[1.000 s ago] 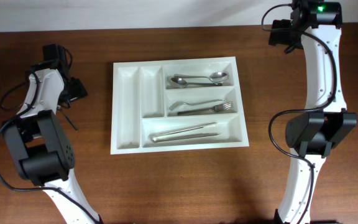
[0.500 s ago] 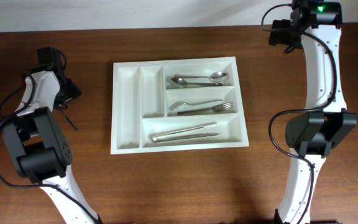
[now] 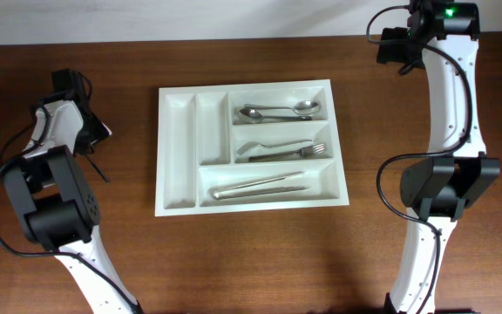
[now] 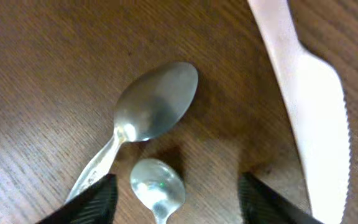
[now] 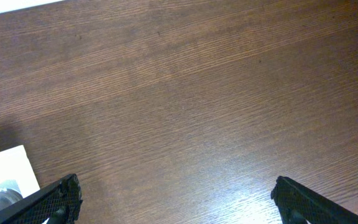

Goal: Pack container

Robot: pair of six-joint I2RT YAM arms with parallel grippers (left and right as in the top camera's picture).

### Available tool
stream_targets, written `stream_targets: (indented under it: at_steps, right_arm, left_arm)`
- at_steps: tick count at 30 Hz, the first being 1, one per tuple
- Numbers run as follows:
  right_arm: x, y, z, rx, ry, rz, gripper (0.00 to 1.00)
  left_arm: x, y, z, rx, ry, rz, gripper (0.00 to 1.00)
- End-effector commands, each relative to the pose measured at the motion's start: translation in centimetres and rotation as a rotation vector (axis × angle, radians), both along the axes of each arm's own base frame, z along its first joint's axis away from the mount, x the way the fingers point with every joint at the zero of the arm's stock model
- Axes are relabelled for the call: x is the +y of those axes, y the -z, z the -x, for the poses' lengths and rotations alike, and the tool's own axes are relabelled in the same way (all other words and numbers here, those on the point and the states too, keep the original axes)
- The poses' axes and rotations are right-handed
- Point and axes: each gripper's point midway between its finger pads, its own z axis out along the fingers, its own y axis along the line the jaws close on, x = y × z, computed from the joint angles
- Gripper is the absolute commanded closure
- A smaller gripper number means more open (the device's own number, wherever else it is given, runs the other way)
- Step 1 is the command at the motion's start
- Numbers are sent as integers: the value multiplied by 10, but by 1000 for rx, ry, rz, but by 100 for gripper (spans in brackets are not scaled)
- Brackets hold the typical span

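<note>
This is looking like a robotics lab bench, not a kitchen: a left arm (image 3: 55, 187) and a right arm (image 3: 447, 113) are sitting at opposite ends of a plain wooden table (image 3: 251, 262), black cables (image 3: 379, 187) are looping off them, a green light (image 3: 449, 11) is glowing on the right one, and the cutlery tray (image 3: 178, 157) is lying on bare wood.

Even light, blurry left-wrist close-up
</note>
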Motion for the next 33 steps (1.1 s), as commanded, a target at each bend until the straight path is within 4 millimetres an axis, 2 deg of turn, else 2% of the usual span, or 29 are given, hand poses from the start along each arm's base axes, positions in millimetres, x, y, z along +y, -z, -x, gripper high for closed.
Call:
stream_targets:
  at_steps: [1, 10, 22, 30, 33]
  right_arm:
    - [1, -13, -1, -34, 12, -3, 1]
    - [1, -13, 0, -34, 12, -3, 1]
    - [1, -13, -1, -34, 12, -3, 1]
    - [1, -13, 0, -34, 12, -3, 1]
    - [1, -13, 0, -34, 12, -3, 1]
  left_arm:
    - [-3, 41, 18, 93, -8, 32, 42]
    - [-10, 42, 10, 58, 3, 79, 43]
    - [-10, 43, 10, 59, 2, 79, 44]
    - [-11, 46, 11, 60, 0, 88, 60]
    - [-11, 46, 11, 60, 0, 88, 63]
